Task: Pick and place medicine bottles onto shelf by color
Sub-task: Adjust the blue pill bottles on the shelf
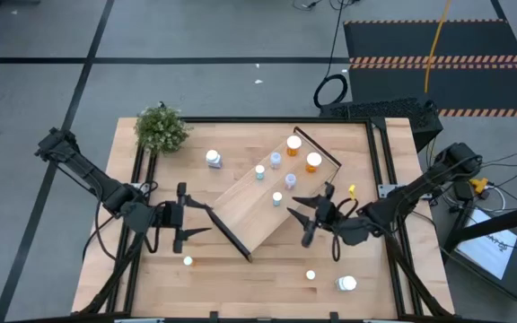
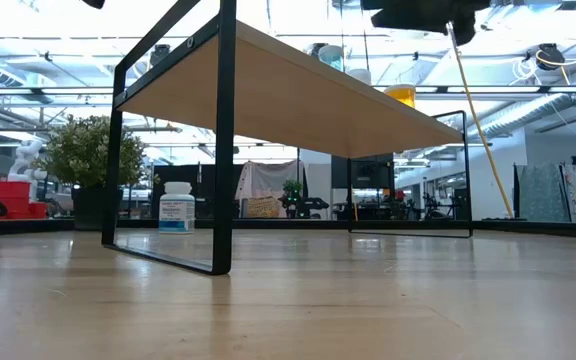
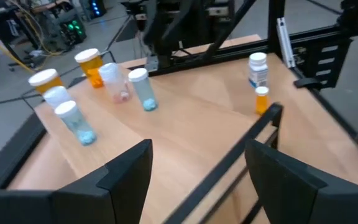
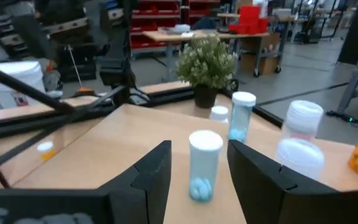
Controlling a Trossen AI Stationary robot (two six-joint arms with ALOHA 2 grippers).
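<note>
On the desk (image 1: 240,278), the right gripper (image 4: 197,163) stands apart around a blue bottle (image 4: 204,165) on the shelf (image 1: 240,211), probably placing it; the left gripper (image 1: 180,217) moves apart at frame left.

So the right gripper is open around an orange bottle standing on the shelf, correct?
Not quite: the bottle between the right gripper's fingers is pale blue with a white cap, not orange. The right wrist view shows it upright on the shelf, with the fingers open on either side and not touching it.
</note>
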